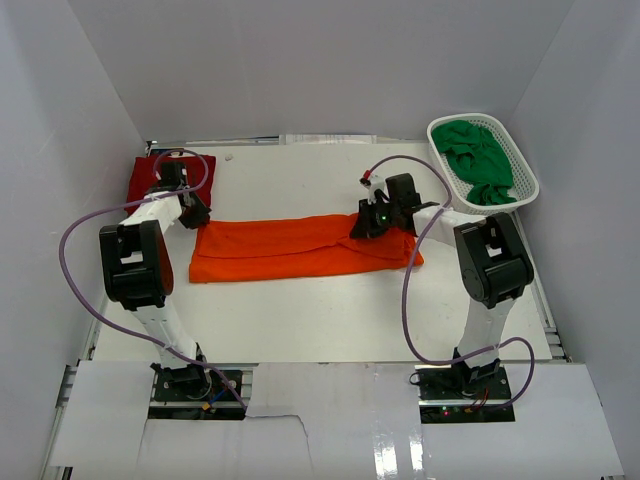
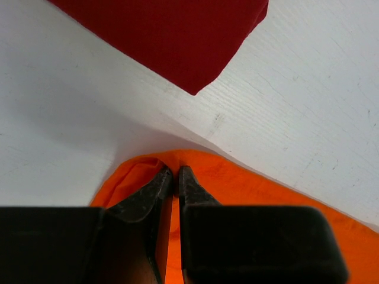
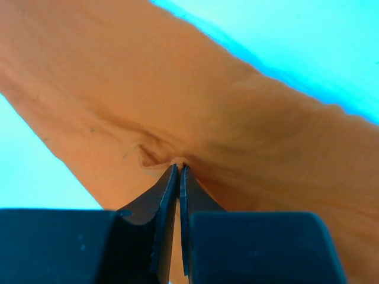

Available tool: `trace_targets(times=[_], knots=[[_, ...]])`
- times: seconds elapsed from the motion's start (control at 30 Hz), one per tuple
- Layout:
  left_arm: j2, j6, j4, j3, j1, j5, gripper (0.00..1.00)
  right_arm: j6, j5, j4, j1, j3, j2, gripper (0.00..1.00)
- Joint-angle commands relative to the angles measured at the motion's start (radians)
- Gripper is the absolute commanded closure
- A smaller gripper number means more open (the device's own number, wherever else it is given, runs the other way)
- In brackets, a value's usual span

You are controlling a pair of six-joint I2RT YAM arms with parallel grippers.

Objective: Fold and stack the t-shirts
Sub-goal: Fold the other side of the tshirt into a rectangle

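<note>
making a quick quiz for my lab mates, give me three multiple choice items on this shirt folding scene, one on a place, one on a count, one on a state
1. Where is the green shirt?
A. in the white basket
B. spread flat in the middle
C. on top of the dark red shirt

2. How many shirts lie outside the basket?
A. one
B. two
C. three

3. The right gripper is:
A. wide open
B. shut on the orange shirt
C. shut on nothing

Answers:
1 A, the green cloth is heaped inside the mesh basket at the far right.
2 B, only the orange and the dark red ones lie outside it.
3 B, its fingertips meet on a puckered orange fold.
</note>
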Motion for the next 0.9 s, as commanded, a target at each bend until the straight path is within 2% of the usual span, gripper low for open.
trace_targets(times=[0.0, 0.3, 0.4, 0.47, 0.53, 0.57, 0.67, 0.87], knots=[[-0.019, 0.012, 0.023, -0.011, -0.006, 0.009, 0.80, 0.059, -0.054, 0.020, 0.023, -0.029, -0.080, 0.91], [-0.021, 0.013, 0.023, -0.013, -0.010, 0.009, 0.80, 0.248, -0.001, 0.005, 0.098, -0.135, -0.143, 0.87], [-0.021, 0.015, 0.026, -0.014, -0.012, 0.009, 0.80, 0.306, -0.004, -0.056, 0.126, -0.146, -0.140, 0.82], [-0.023, 0.016, 0.026, -0.016, -0.013, 0.009, 0.80, 0.350, -0.010, -0.081, 0.139, -0.158, -0.140, 0.66], [-0.023, 0.018, 0.026, -0.016, -0.015, 0.009, 0.80, 0.379, -0.008, -0.054, 0.149, -0.187, -0.172, 0.36], [-0.023, 0.018, 0.026, -0.017, -0.015, 0.009, 0.79, 0.389, -0.005, -0.037, 0.155, -0.205, -0.187, 0.34], [-0.029, 0.019, 0.026, -0.017, -0.016, 0.008, 0.79, 0.387, 0.025, -0.008, 0.156, -0.216, -0.252, 0.37], [-0.079, 0.018, 0.018, -0.013, -0.026, 0.034, 0.79, 0.240, 0.167, -0.021, 0.146, -0.138, -0.304, 0.36]])
